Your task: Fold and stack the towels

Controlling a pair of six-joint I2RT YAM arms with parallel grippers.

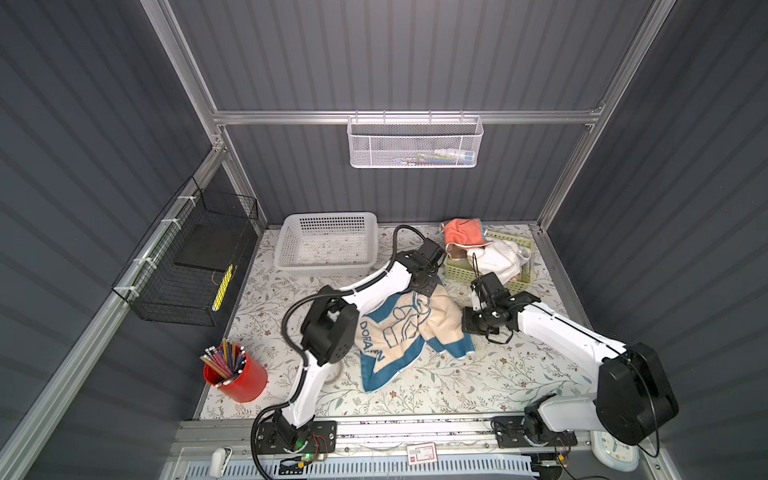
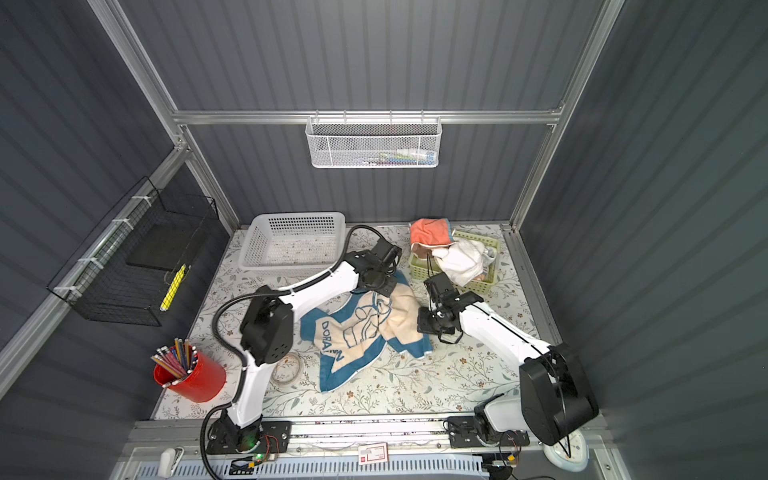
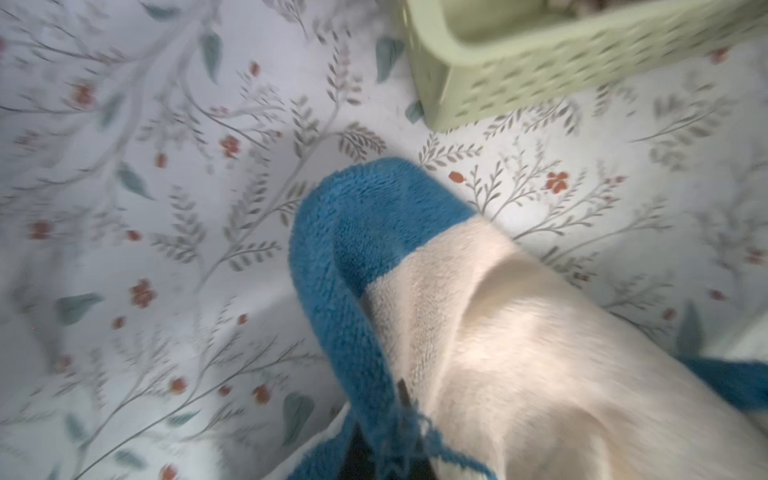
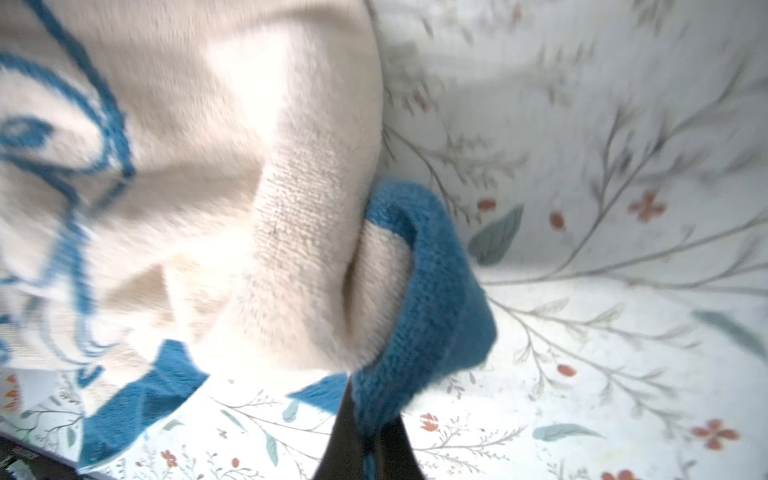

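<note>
Blue towel (image 1: 399,332) lies crumpled mid-table, centre of both top views. L gripper (image 3: 388,419) fingers pinch its blue edge at the towel's upper end, near green basket (image 1: 457,272). R gripper (image 4: 370,432) fingers clamp a blue corner on its right side. Coral towel (image 1: 461,230) & white towel (image 1: 498,257) heaped in the green basket, upper right

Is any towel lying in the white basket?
No, the white basket shows only bare floor; the coral towel and white towel sit at the green basket.
</note>
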